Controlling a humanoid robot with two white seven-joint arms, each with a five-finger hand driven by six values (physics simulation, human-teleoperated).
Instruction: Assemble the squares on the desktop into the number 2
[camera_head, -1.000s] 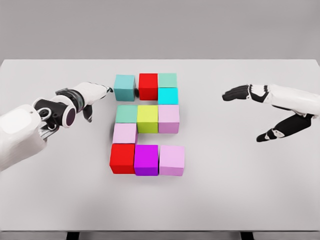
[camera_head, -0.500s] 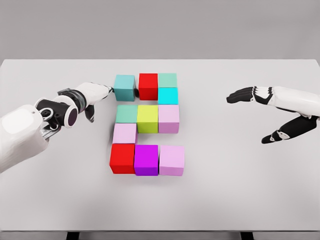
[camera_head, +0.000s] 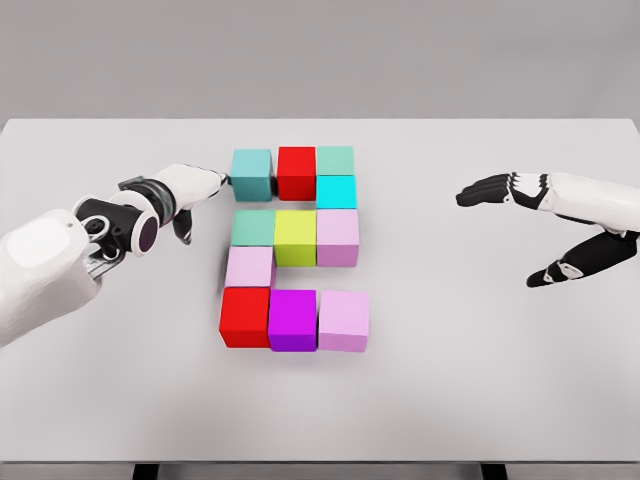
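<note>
Coloured cubes lie on the white desktop (camera_head: 480, 380) in a blocky figure. Top row: teal cube (camera_head: 252, 173), red cube (camera_head: 297, 171), green cube (camera_head: 336, 160), with a cyan cube (camera_head: 337, 191) below the green one. Middle row: teal-green (camera_head: 254, 228), yellow (camera_head: 296, 236), lilac (camera_head: 338, 236). A pale pink cube (camera_head: 249, 267) sits under it at left. Bottom row: red (camera_head: 245, 316), magenta (camera_head: 293, 319), pink (camera_head: 344, 320). My left hand (camera_head: 195, 190) has its fingertips against the teal cube's left side, fingers extended. My right hand (camera_head: 520, 225) hovers open, far right.
The table's far edge runs along the top and its near edge along the bottom, with dark legs showing below. My left forearm (camera_head: 50, 265) lies over the table's left part.
The left hand has pushed the teal cube a little to the right, narrowing its gap to the red cube. The right hand has drifted slightly further right.
</note>
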